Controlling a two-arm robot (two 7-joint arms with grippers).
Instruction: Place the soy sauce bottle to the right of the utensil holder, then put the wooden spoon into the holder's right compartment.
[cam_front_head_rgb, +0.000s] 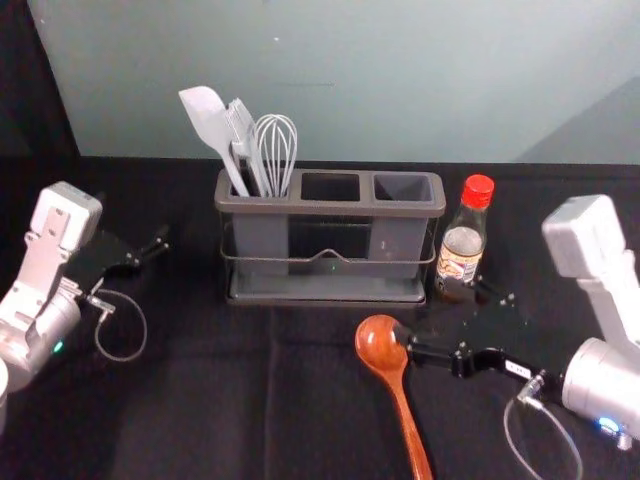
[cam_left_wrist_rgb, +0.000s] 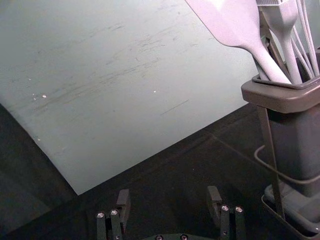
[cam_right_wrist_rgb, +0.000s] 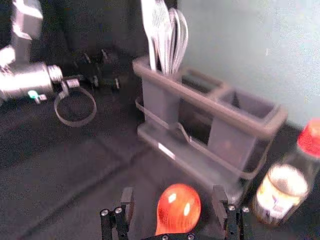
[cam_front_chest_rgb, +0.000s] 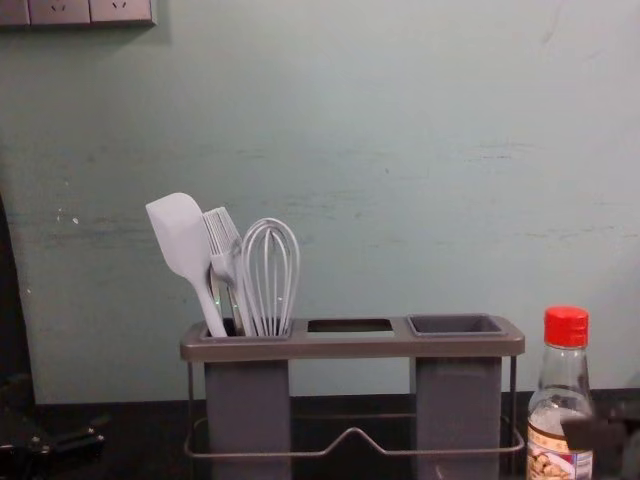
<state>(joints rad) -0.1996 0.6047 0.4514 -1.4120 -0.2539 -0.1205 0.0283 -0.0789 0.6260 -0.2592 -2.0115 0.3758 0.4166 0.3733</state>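
While the bottle (cam_front_head_rgb: 461, 250) stands right of the holder (cam_front_head_rgb: 330, 209), the spoon (cam_front_head_rgb: 380, 345) needs placing: right hand (cam_right_wrist_rgb: 173, 200) wide around it, left hand (cam_left_wrist_rgb: 168, 200) wide, parked left.

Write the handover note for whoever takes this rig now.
Right pincer: open, near the bowl end of the spoon.
Left pincer: open, left of the holder.
Bottle: upright, right of the holder.
Spoon: on the table, in front of the holder, ungripped.
Done: bottle placed.
To do: grasp the spoon, put it into the right compartment.
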